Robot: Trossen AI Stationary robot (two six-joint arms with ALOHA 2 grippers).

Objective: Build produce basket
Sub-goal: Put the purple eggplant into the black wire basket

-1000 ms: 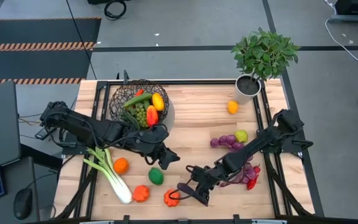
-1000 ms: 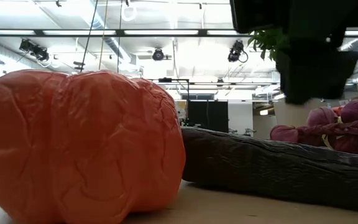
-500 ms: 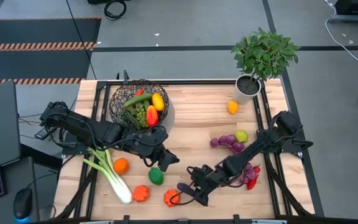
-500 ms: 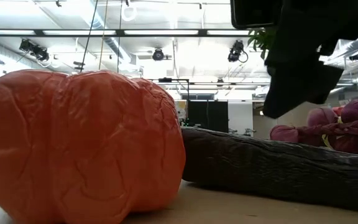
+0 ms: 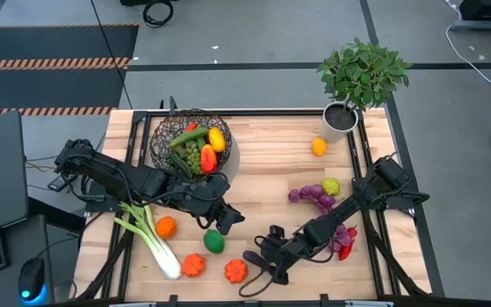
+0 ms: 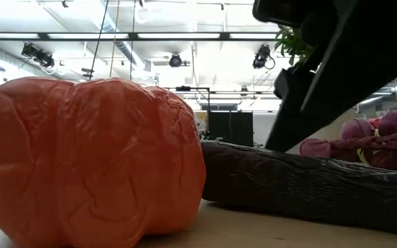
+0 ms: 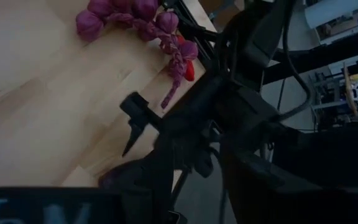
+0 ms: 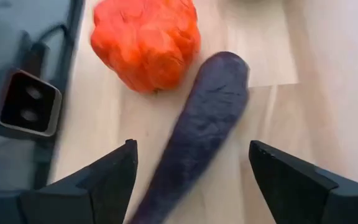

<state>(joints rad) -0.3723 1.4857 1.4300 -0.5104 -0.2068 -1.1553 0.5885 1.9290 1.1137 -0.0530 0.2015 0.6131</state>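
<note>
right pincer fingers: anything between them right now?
Yes. In the right wrist view the purple aubergine lies on the wood between the right pincer's open fingers, untouched, with an orange pepper beside its far end.

- No legible text, label, brand, number or sign appears in any view, apart from an "M" in the left wrist view.
- Left wrist view: pale lettering with a readable "M" shows on a dark blurred surface [image 7: 39, 208] at the edge of the picture; the rest cannot be read with certainty.
- High view: the striped orange-and-black floor mat [image 5: 54, 61] carries a hazard pattern only, with no lettering.
- Low view and right wrist view: no markings are readable on the produce or on the table.
</note>
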